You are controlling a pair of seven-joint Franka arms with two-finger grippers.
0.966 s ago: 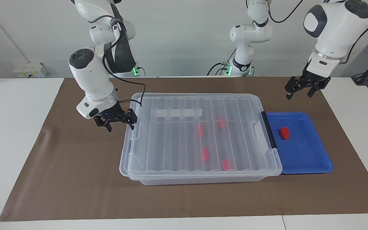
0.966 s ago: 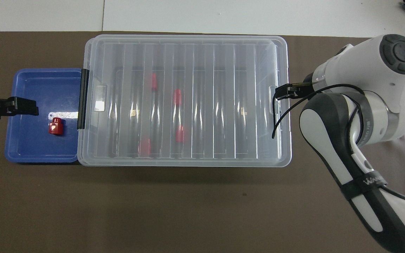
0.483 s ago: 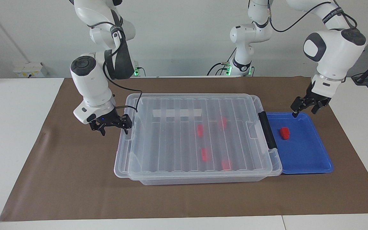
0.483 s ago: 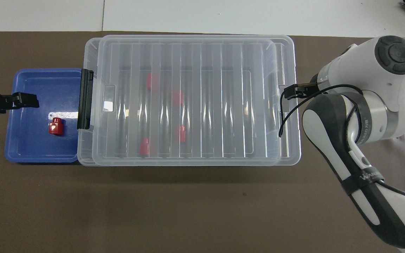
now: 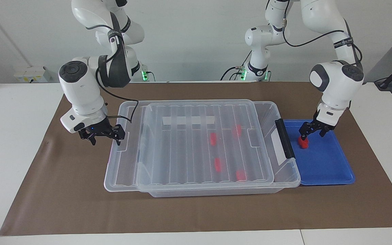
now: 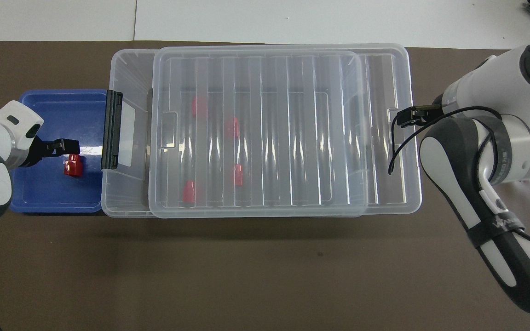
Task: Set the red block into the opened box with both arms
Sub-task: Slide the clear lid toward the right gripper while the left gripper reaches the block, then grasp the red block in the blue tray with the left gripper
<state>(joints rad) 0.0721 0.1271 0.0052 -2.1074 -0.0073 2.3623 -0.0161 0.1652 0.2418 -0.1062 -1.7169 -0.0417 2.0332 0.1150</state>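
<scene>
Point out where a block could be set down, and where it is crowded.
Free: the uncovered strip of the box beside its black handle; the blue tray's floor nearer the robots. Crowded: around the tray's red block, under the left gripper; the lid covers the rest.

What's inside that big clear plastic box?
Four small red blocks lie on the floor of the clear box, seen through its ribbed lid, which sits slid partway toward the right arm's end. The lid's ribs blur them, so any finer detail is hidden.
</scene>
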